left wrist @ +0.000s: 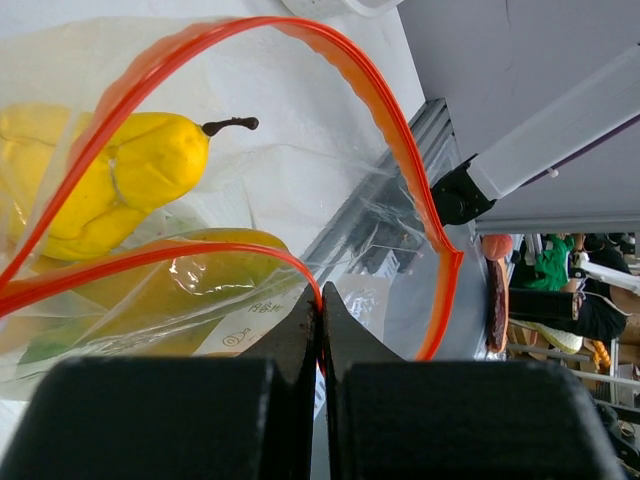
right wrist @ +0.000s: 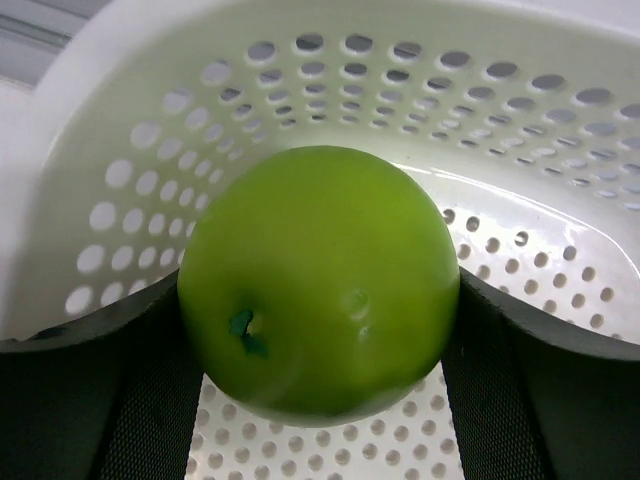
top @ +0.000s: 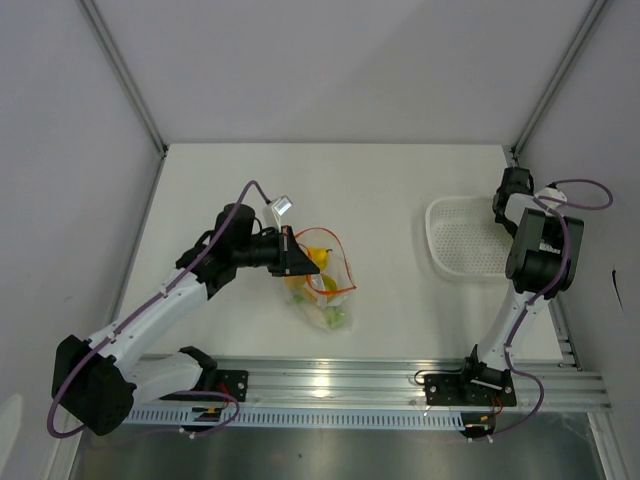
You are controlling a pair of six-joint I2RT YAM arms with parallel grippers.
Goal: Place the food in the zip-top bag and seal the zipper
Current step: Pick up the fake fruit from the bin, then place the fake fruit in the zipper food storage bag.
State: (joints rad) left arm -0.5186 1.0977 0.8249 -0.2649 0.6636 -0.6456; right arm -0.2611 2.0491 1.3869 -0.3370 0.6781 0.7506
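Note:
The clear zip-top bag (top: 322,285) lies at the table's middle with its mouth held open. It holds a yellow pear-shaped fruit (left wrist: 120,175), another yellow-green fruit (left wrist: 190,275) and a green-and-white piece low in the bag (top: 335,317). My left gripper (left wrist: 322,305) is shut on the orange-red zipper (left wrist: 400,140) at the bag's near rim. My right gripper (right wrist: 320,330) is over the white mesh basket (top: 462,235) and is shut on a green apple (right wrist: 318,280), one finger (right wrist: 505,380) on each side.
The basket wall (right wrist: 140,150) rises behind and left of the apple. An aluminium rail (top: 380,380) runs along the table's near edge. Grey walls and frame posts (top: 125,75) enclose the table.

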